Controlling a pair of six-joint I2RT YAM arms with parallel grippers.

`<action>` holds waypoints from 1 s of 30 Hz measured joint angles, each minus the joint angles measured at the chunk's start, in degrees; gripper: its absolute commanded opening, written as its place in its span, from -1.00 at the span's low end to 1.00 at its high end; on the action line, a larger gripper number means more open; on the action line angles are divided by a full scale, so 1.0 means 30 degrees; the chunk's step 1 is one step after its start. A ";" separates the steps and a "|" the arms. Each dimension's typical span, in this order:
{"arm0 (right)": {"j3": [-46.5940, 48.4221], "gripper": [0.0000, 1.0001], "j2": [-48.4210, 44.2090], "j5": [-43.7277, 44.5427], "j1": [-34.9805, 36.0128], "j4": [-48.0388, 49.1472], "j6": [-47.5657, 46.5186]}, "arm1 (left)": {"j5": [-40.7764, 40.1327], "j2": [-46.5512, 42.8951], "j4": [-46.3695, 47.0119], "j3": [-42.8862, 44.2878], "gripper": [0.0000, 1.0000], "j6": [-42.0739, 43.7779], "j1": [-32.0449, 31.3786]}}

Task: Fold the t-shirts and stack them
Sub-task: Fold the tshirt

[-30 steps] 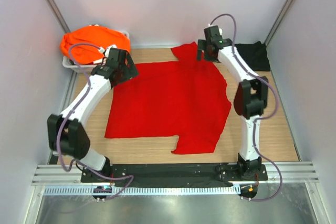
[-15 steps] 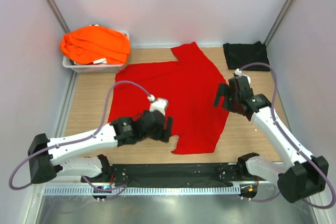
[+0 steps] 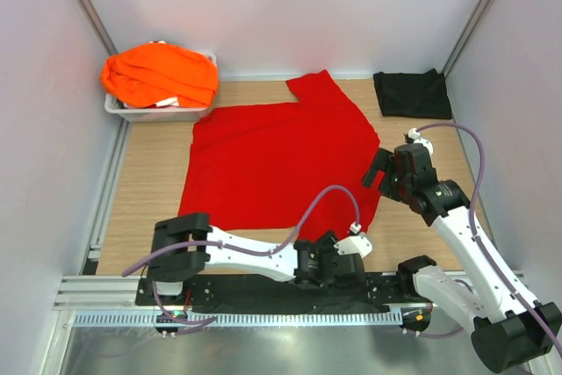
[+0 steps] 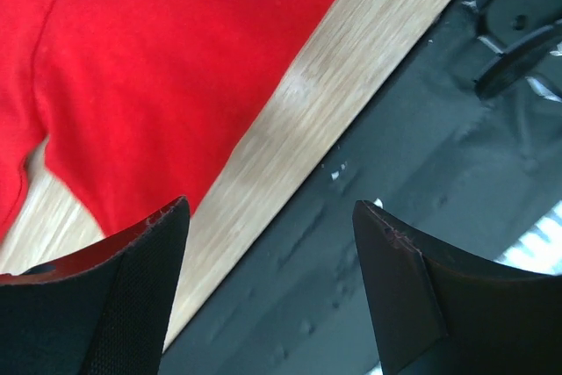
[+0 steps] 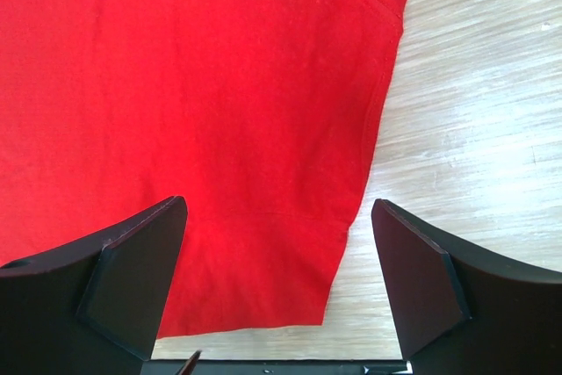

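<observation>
A bright red t-shirt [image 3: 281, 160] lies spread flat on the wooden table. My left gripper [image 3: 327, 263] is open and empty, low over the table's near edge beside the shirt's near sleeve. In the left wrist view [image 4: 270, 217] it hangs over wood and the black base plate, with red cloth [image 4: 158, 68] to the upper left. My right gripper [image 3: 376, 169] is open and empty above the shirt's right edge. In the right wrist view [image 5: 279, 217] the red cloth [image 5: 193, 85] lies between its fingers. A folded black t-shirt [image 3: 413, 94] lies at the back right. Orange t-shirts [image 3: 158, 72] are piled at the back left.
The orange shirts sit in a grey plastic tray [image 3: 132, 111] at the back left corner. White walls close in the table on three sides. The black base plate [image 3: 263, 292] and a metal rail run along the near edge. Bare wood [image 3: 149, 182] shows left of the red shirt.
Both arms came back from the shirt's far edge. The left gripper then came down and right across the shirt to the near sleeve. The right gripper moved slightly nearer. The shirt lies still.
</observation>
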 measured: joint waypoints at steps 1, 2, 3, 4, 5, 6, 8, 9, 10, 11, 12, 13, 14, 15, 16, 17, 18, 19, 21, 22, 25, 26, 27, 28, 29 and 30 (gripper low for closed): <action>-0.0109 0.87 -0.0160 0.0000 0.0007 -0.0036 0.0000 | -0.0117 0.0495 -0.0022 0.0270 0.48 0.0284 -0.0044; -0.0211 0.87 -0.0350 0.0000 0.0007 -0.0087 0.0007 | -0.0182 0.0947 -0.0007 0.0495 0.37 0.0444 -0.0058; -0.0299 0.87 -0.0525 -0.0007 0.0007 -0.0117 0.0022 | -0.0240 0.1275 0.0000 0.0641 0.34 0.0648 -0.0058; -0.0357 0.87 -0.0670 -0.0029 0.0007 -0.0124 0.0044 | -0.0335 0.1639 -0.0015 0.0838 0.32 0.0845 -0.0058; -0.0393 0.87 -0.0780 -0.0066 0.0007 -0.0131 0.0058 | -0.0430 0.1974 -0.0007 0.1013 0.30 0.1078 -0.0058; -0.0393 0.86 -0.0831 -0.0087 0.0007 -0.0153 0.0066 | -0.0576 0.2280 -0.0007 0.1166 0.29 0.1268 -0.0058; -0.0401 0.87 -0.0889 -0.0109 0.0007 -0.0168 0.0073 | -0.0947 0.2718 0.0000 0.1290 0.24 0.1515 -0.0058; -0.0401 0.87 -0.0903 -0.0153 0.0007 -0.0175 0.0073 | -0.1151 0.2849 0.0000 0.1319 0.23 0.1625 -0.0058; -0.0401 0.86 -0.0918 -0.0160 0.0000 -0.0182 0.0080 | -0.1399 0.2878 0.0029 0.1392 0.22 0.1792 -0.0058; -0.0401 0.87 -0.0947 -0.0182 0.0007 -0.0197 0.0080 | -0.1654 0.2907 0.0058 0.1421 0.19 0.1931 -0.0058; -0.0401 0.87 -0.0984 -0.0226 0.0007 -0.0233 0.0087 | -0.1909 0.2943 0.0073 0.1428 0.17 0.2069 -0.0073; -0.0401 0.87 -0.1027 -0.0248 0.0007 -0.0255 0.0109 | -0.2171 0.3016 0.0080 0.1428 0.15 0.2222 -0.0073; -0.0401 0.86 -0.1056 -0.0306 0.0007 -0.0262 0.0131 | -0.2477 0.3133 0.0109 0.1428 0.09 0.2346 -0.0073; -0.0401 0.86 -0.1078 -0.0350 0.0000 -0.0270 0.0138 | -0.2747 0.3257 0.0153 0.1428 0.07 0.2477 -0.0073; -0.0401 0.87 -0.1100 -0.0393 0.0000 -0.0270 0.0146 | -0.3053 0.3381 0.0240 0.1428 0.04 0.2674 -0.0066; -0.0401 0.87 -0.1115 -0.0444 0.0007 -0.0277 0.0146 | -0.3191 0.3424 0.0372 0.1428 -0.04 0.2805 -0.0058; -0.0401 0.87 -0.1115 -0.0459 0.0007 -0.0277 0.0146 | -0.3351 0.3475 0.0466 0.1428 -0.09 0.2958 -0.0051; -0.0401 0.87 -0.1115 -0.0495 0.0007 -0.0284 0.0153 | -0.3453 0.3534 0.0561 0.1428 -0.14 0.3147 -0.0051; -0.0401 0.87 -0.1115 -0.0517 0.0007 -0.0321 0.0153 | -0.3606 0.3665 0.0801 0.1428 -0.54 0.3351 -0.0015; -0.0401 0.87 -0.1115 -0.0517 0.0007 -0.0335 0.0153 | -0.3636 0.3723 0.0889 0.1428 -0.76 0.3526 0.0015; -0.0401 0.87 -0.1115 -0.0517 0.0007 -0.0401 0.0146 | -0.3628 0.3818 0.1078 0.1421 -1.00 0.4007 0.0095; -0.0401 0.86 -0.1115 -0.0517 0.0007 -0.0401 0.0146 | -0.3636 0.3818 0.1093 0.1421 -1.00 0.4197 0.0109; -0.0401 0.86 -0.1115 -0.0517 0.0000 -0.0401 0.0146 | -0.3614 0.3796 0.1093 0.1435 -1.00 0.4320 0.0117; -0.0401 0.87 -0.1115 -0.0517 0.0007 -0.0401 0.0146 | -0.3548 0.3752 0.1042 0.1450 -1.00 0.4466 0.0131; -0.0401 0.87 -0.1115 -0.0517 0.0007 -0.0401 0.0146 | -0.3373 0.3657 0.0882 0.1508 -1.00 0.4699 0.0175; -0.0401 0.87 -0.1115 -0.0517 0.0007 -0.0401 0.0146 | -0.3220 0.3541 0.0685 0.1625 -1.00 0.4852 0.0211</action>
